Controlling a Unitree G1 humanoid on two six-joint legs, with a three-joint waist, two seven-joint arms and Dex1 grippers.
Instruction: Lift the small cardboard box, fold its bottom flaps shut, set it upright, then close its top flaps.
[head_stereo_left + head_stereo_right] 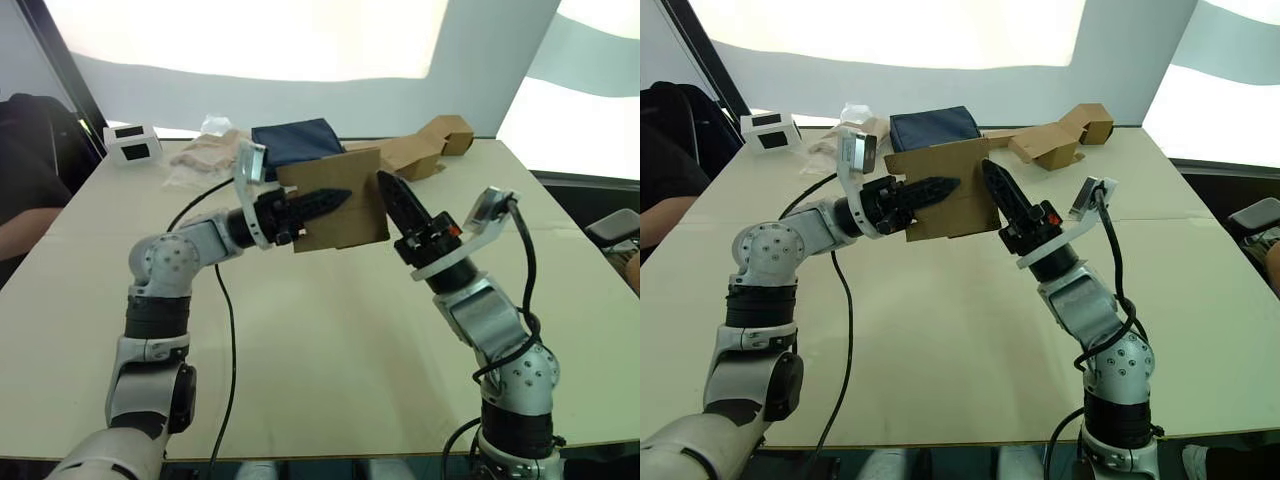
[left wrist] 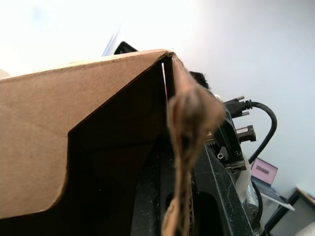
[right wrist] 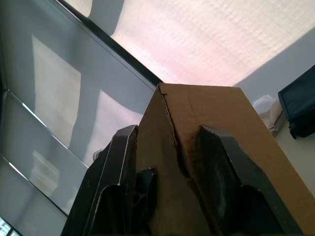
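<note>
Small cardboard box (image 1: 340, 200) held in the air above the middle of the tabletop (image 1: 330, 340), toward its far edge, clear of the surface. Both arms are on it.

Left end effector (image 1: 335, 198): black fingers lie across the near face of the box; left wrist view shows a flap edge running between the fingers, so it is clamped on the cardboard.

Right end effector (image 1: 392, 195): at the box's right side. Right wrist view shows its two fingers (image 3: 224, 162) part open, straddling a box corner, one finger on each side of the edge; cannot tell how firm the grip is.

Along the far edge of the tabletop: larger tan cardboard piece (image 1: 430, 145) toward the far right corner, dark blue fabric bundle (image 1: 297, 140) behind the box, crumpled clear plastic (image 1: 205, 150), small white device (image 1: 133, 143) near the far left corner.
</note>
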